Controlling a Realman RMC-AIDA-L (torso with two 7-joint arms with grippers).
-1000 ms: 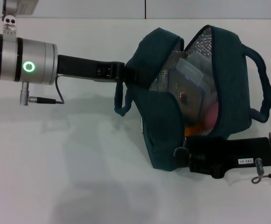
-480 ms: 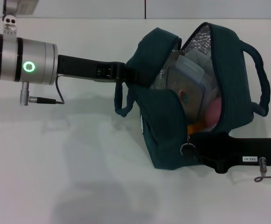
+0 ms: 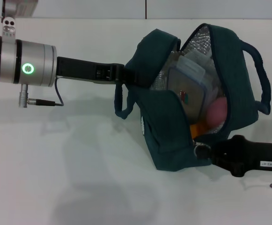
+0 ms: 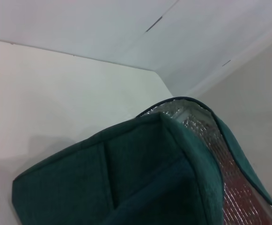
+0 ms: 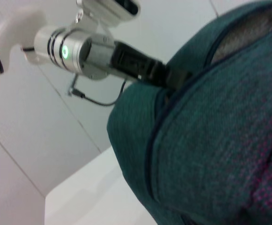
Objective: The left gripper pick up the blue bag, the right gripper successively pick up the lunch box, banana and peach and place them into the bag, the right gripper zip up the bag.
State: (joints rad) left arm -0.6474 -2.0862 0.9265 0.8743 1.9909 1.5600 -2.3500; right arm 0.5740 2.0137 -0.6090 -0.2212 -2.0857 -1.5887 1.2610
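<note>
The blue bag (image 3: 192, 93) sits toward the far right of the white surface (image 3: 70, 164), its mouth gaping and silver lining showing. Inside lie the clear lunch box (image 3: 188, 84), a pink peach (image 3: 216, 114) beside it, and a sliver of orange-yellow, probably the banana (image 3: 197, 129), at the near end of the opening.

The left gripper (image 3: 124, 75) reaches in from the left edge and is clamped on the bag's left end, next to a loose handle (image 3: 121, 101), holding it steady. The left wrist view shows only the bag's fabric and lining, not the fingers.

The right gripper (image 3: 202, 151) lies along the near right of the surface, its tip at the near end of the zip, where a small ring, seemingly the zipper pull (image 3: 200, 150), sits. Its fingers are closed, seemingly on the pull.

All three items appear packed, so zipping is the step in hand. To do it well, the right gripper should hold the pull firmly and draw it along the zip track toward the far edge, while the left gripper keeps the bag taut so the two sides meet and nothing inside snags.

Compared with a second ago, the right gripper has slid toward the right edge and slightly nearer, the ring moving with it, and the peach is more exposed. The left arm has barely moved.
</note>
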